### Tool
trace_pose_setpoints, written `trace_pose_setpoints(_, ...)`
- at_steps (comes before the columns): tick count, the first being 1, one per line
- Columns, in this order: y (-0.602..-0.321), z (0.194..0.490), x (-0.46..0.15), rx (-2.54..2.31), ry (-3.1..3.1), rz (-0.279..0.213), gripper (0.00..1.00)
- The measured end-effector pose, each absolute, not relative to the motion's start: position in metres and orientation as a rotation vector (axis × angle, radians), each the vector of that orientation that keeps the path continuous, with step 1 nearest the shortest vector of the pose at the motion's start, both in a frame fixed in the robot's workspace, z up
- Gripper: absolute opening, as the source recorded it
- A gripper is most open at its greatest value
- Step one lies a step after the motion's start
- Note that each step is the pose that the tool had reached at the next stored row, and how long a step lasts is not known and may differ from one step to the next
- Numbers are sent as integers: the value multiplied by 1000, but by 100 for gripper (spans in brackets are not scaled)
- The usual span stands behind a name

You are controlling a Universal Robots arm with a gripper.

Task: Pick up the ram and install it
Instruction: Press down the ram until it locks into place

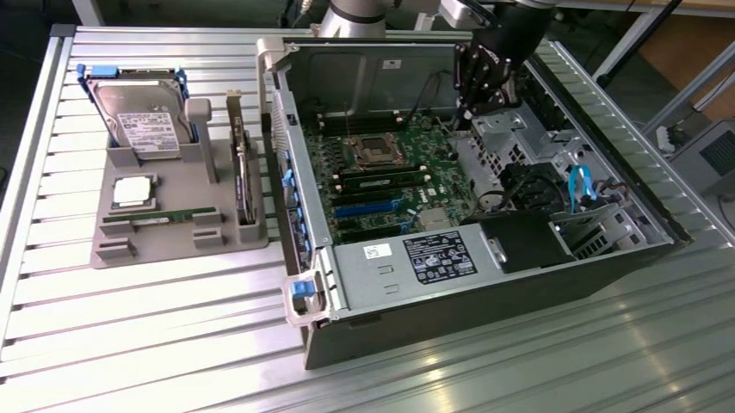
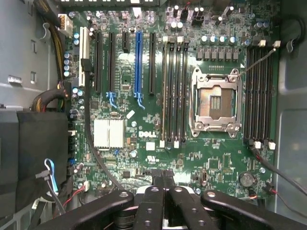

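On the exterior view's left, a grey moulded parts holder sits on the ribbed metal counter. It carries a silver hard drive, a square silver processor chip, a dark expansion card standing on edge, and the ram, a slim green circuit-board stick lying along the holder's front. To the right, the open black computer case exposes its green motherboard. The black gripper hangs over the board inside the case walls, jaws pressed together and holding nothing, well apart from the ram.
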State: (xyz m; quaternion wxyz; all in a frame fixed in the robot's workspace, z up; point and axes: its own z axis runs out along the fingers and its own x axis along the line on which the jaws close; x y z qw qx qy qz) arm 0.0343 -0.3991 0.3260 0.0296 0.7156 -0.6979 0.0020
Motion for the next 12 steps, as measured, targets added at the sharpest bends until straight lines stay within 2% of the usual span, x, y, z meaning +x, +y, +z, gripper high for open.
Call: trace_pose_setpoints(12, -399, 316, 24, 2207, -2152, 6, 10)
